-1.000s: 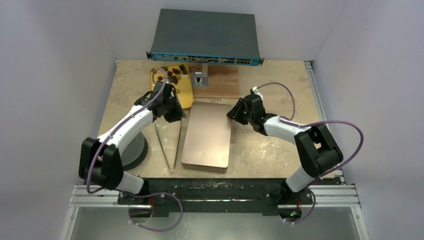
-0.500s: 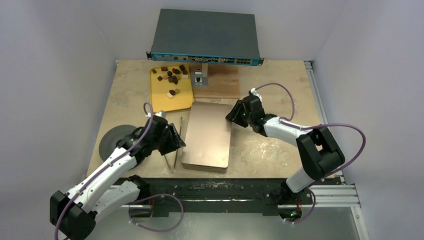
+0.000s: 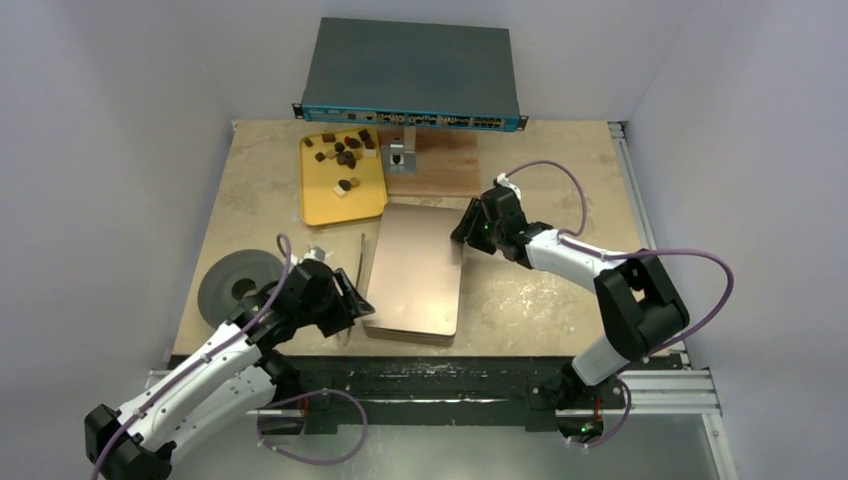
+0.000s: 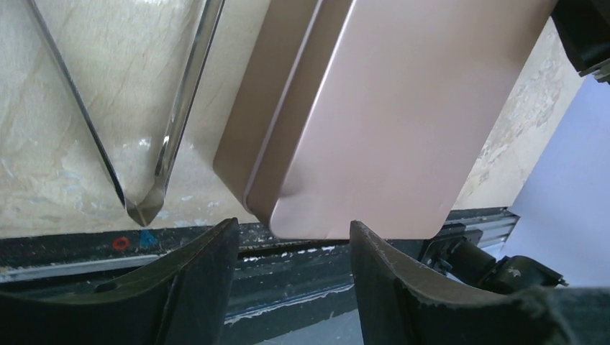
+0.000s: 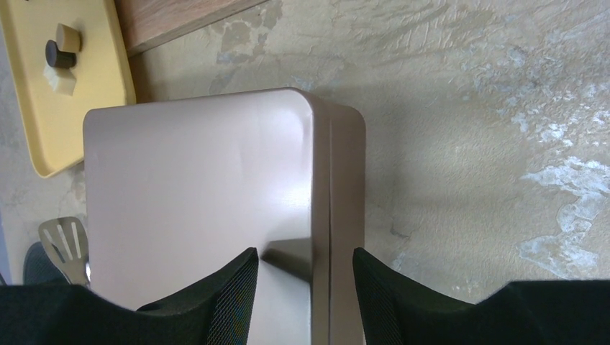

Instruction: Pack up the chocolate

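Chocolate [image 3: 345,155], in small chunky dark brown and tan pieces, lies scattered on a flat yellow plastic tray [image 3: 350,205] at the far left of the beige stone-look table [image 3: 540,290]. None of it is in either gripper.

Just to the right of the tray lies a flat rectangular rose-brown box with its lid on [image 3: 415,270], stretching towards the arms.

The left gripper [image 3: 350,300] is at the box's near left corner. In its wrist view its jaws stand apart, with that corner [image 4: 288,223] just beyond the gap.

The right gripper [image 3: 468,232] is at the box's far right corner, its jaws likewise parted and straddling the lid's side edge [image 5: 320,237]. Whether either gripper touches the box cannot be told.

Thin V-shaped metal tongs [image 4: 188,86] lie on the table just left of the box. A dark grey round disc [image 3: 235,285] sits further left.
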Tool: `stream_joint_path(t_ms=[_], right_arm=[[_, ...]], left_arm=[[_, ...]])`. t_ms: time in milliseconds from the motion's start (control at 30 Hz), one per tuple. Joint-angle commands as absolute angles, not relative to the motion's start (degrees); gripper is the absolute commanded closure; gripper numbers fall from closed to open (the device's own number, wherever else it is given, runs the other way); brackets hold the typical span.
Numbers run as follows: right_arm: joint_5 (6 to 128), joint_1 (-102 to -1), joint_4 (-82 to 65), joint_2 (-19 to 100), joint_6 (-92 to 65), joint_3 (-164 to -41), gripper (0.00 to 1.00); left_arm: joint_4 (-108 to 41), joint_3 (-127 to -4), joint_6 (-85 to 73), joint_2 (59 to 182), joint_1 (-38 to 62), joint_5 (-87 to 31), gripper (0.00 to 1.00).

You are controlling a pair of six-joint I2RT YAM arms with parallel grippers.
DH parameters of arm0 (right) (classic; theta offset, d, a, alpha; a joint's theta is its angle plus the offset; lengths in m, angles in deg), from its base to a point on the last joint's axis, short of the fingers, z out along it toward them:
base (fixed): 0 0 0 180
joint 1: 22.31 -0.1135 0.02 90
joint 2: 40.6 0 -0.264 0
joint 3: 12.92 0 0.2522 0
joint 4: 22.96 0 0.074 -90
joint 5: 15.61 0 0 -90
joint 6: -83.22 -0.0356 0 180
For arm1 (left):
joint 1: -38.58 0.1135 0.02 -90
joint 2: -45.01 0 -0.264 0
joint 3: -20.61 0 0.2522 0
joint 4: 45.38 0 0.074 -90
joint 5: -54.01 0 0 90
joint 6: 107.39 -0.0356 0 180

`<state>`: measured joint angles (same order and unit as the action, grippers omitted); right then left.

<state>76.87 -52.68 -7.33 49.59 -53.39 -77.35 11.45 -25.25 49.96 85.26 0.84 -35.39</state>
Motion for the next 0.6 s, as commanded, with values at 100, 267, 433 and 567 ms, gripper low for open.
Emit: stream_joint_path(t_ms=[100, 267, 433, 567], right_arm=[[78.98, -52.96, -5.85, 48.08, -51.47, -80.70, 0.51], [80.15, -52.98, -6.83, 48.24, -49.79, -81.38, 0.49], [80.73, -52.99, -8.62, 49.01, -48.72, -82.63, 0.48], [80.57, -52.92, -9.56, 51.38, -48.60, -84.97, 0.45]], left_arm=[[9.25, -18.80, 63.87, 79.99, -1.85, -36.26, 0.43], [5.12, -16.40, 67.31, 79.84, -2.56, -36.27, 0.44], [3.34, -15.81, 68.08, 81.26, -3.21, -36.26, 0.47], [3.21, -14.93, 68.44, 81.68, -3.26, -36.39, 0.51]])
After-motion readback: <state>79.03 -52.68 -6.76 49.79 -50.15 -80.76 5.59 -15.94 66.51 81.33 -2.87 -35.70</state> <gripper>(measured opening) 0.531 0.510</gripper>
